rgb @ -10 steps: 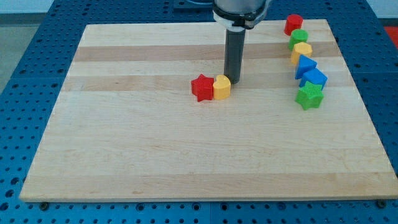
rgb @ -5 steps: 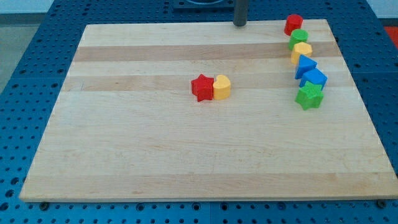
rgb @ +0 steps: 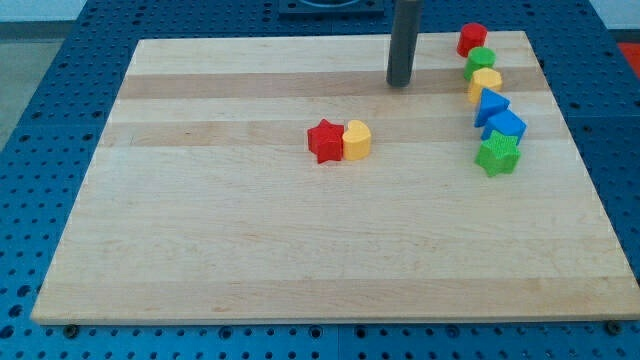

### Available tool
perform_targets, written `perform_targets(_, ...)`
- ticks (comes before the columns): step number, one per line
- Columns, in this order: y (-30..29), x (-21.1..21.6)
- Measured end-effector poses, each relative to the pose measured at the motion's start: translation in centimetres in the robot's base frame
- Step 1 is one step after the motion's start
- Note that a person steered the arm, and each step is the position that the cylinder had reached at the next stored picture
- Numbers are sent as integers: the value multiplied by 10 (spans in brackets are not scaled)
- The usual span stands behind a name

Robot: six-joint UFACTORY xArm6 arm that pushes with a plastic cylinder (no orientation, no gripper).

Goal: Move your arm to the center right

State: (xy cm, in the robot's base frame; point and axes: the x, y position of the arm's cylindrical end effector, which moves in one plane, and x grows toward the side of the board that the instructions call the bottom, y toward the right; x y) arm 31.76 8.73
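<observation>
The wooden tabletop [rgb: 250,250] fills most of your view, sitting on a blue perforated base [rgb: 30,150]. Your arm carries no pincer, so nothing is apart, together or clamped; it ends in a dark rod coming down from the view's top, and my tip [rgb: 400,84] sits near the board's upper edge, a little right of the middle.

Along the view's right runs a column of six blocks, each close to or touching the next. From top to bottom you have a red block [rgb: 472,39], a green block [rgb: 480,62], a yellow block [rgb: 486,82], a blue block [rgb: 490,104], a second blue block [rgb: 506,126] and a green star [rgb: 497,154]. My tip stands left of this column, level with the yellow one and clear of it.

Near the board's middle, a red star [rgb: 324,141] and a yellow rounded block [rgb: 357,140] touch side by side, below and to the left of my tip, well apart from it.
</observation>
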Motion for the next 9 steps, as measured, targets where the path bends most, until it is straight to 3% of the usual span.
perform_targets(3, -19, 162)
perform_targets(4, 5, 199)
perform_targets(7, 163, 163)
perform_targets(9, 224, 80)
